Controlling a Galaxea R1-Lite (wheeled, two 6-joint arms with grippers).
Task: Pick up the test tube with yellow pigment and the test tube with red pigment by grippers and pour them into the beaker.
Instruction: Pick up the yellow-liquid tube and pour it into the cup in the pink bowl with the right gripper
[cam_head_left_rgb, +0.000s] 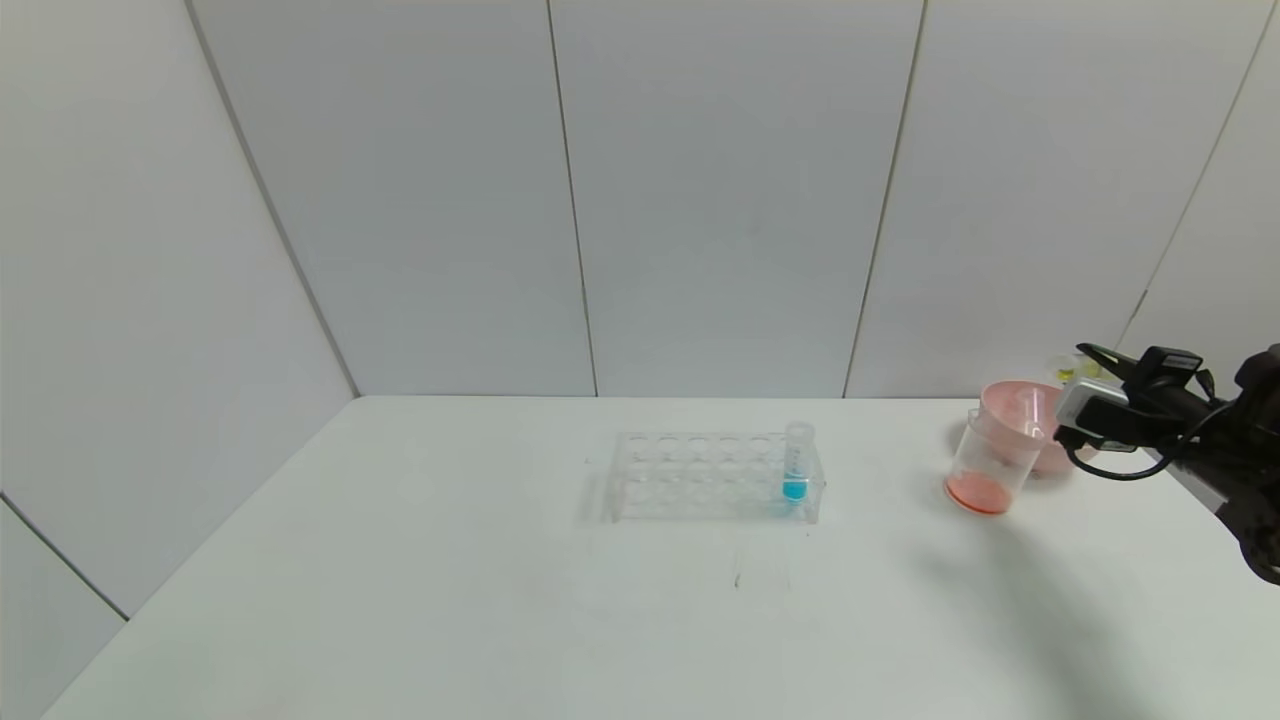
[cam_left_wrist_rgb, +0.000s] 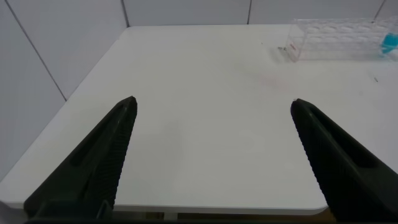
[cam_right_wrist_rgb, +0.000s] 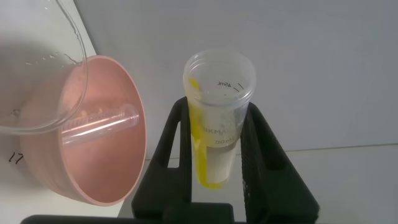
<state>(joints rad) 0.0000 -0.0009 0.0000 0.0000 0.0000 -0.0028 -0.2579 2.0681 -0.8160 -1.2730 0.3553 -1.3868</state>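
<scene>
Two tubes out of rack: one in my right gripper, one lying in the pink bowl (cam_right_wrist_rgb: 93, 180).
Landmark: beaker (cam_head_left_rgb: 990, 462), on the worktop (cam_head_left_rgb: 500, 620), orange-red liquid pooled in its base.
Right gripper (cam_right_wrist_rgb: 214, 134): clenched on the test tube with yellow pigment (cam_right_wrist_rgb: 217, 118), behind and just right of the beaker, above the bowl.
Tube axis: roughly along the fingers, mouth toward camera; yellow liquid still along its low side, so I judge it not yet poured.
Red tube: I read the empty tube (cam_right_wrist_rgb: 99, 121) in the bowl as that one.
Left gripper (cam_left_wrist_rgb: 214, 158): released, empty, well left of the beaker.
Rack (cam_head_left_rgb: 715, 478): left of the beaker, holds the blue tube (cam_head_left_rgb: 796, 465).
Next: the bowl sits right under the gripper; I'd drop the tube there.
</scene>
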